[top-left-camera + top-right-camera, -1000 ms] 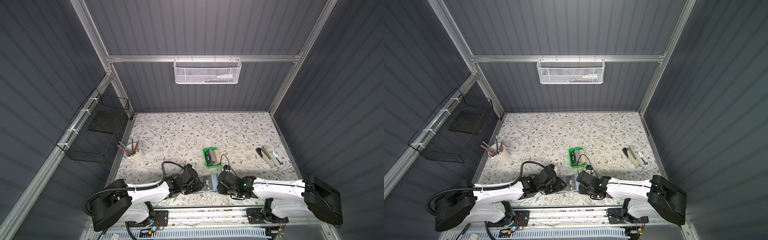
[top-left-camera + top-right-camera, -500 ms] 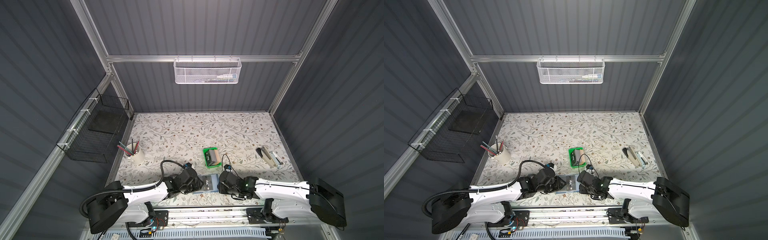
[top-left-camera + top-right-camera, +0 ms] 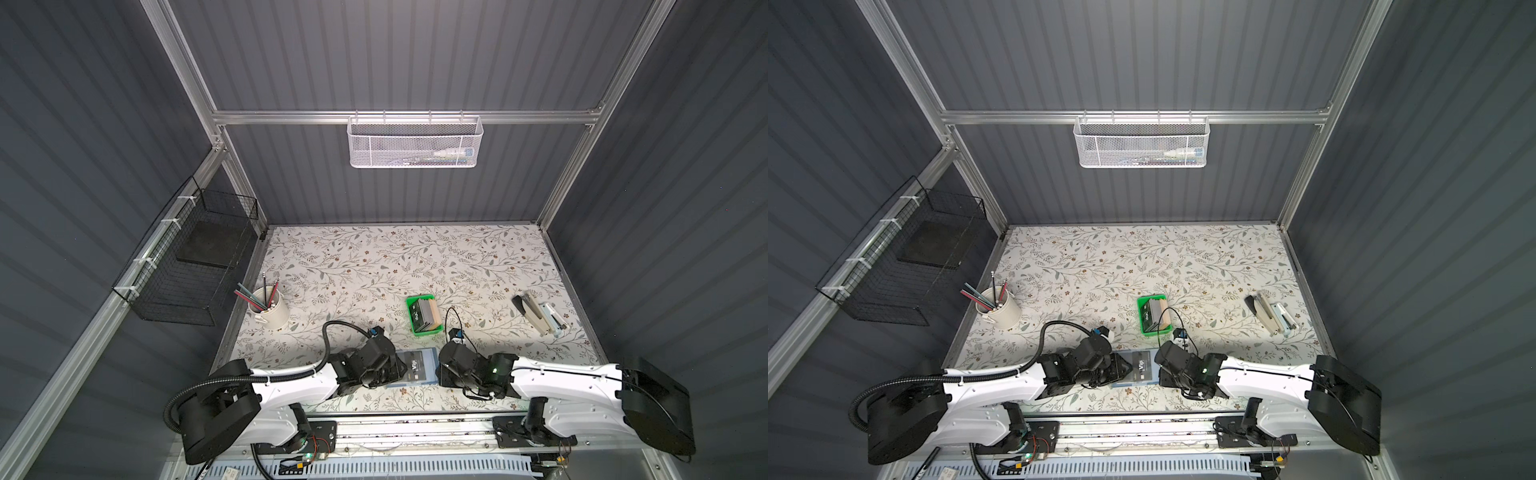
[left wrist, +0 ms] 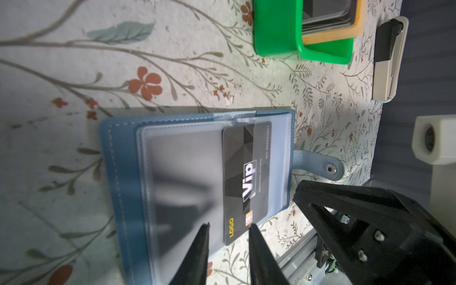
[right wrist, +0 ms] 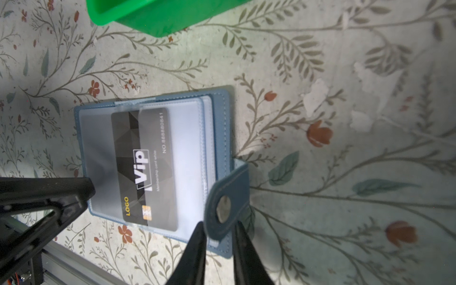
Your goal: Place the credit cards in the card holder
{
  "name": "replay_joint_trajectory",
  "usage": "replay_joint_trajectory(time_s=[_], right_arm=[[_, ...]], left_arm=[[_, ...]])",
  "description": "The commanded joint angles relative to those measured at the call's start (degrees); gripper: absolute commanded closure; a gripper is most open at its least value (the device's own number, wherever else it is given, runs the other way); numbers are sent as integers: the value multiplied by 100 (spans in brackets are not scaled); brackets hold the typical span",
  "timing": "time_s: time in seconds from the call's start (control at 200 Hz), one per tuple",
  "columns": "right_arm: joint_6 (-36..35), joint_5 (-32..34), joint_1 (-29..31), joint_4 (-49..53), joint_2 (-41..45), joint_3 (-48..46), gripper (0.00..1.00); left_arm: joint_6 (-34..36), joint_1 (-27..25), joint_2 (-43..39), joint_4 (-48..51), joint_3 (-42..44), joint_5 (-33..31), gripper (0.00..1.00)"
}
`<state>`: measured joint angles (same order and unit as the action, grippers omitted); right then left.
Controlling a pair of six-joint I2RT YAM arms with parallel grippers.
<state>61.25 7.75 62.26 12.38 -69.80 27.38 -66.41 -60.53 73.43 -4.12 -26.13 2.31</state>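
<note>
The card holder lies open and flat on the floral table near its front edge, between the two arms in both top views. Its clear plastic sleeve faces up. One of the credit cards, a dark VIP card with white lettering and a yellow "LOGO" mark, sits lengthwise on the half nearer the snap tab. The sleeve's glare makes it hard to say whether this card is fully inside a pocket or only lying on top. The left gripper hangs over the sleeve with its two pointed fingers a little apart and nothing between them, one tip just beside the card's logo corner. The right gripper comes in from the opposite side and has its fingers a little apart just by the card holder's snap tab, which curls up off the table with its free end unheld (the metal stud faces the wrist camera). The remaining credit cards stand on edge in the green tray, dark at one end and tan at the other. The tray sits a little farther back on the table, near the holder but not touching it.
</note>
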Motion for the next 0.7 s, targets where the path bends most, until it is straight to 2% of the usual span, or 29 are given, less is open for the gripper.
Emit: replay_joint_trajectory(time_s=[0.0,0.695], right_arm=[[-22,32,9,45,-99,-74,79],[-4,-15,21,-114,-296,-188,89]], left_arm=[[67,-55,62,-89,-2,-2,71],[-119,-64,566,-593,12,191,71]])
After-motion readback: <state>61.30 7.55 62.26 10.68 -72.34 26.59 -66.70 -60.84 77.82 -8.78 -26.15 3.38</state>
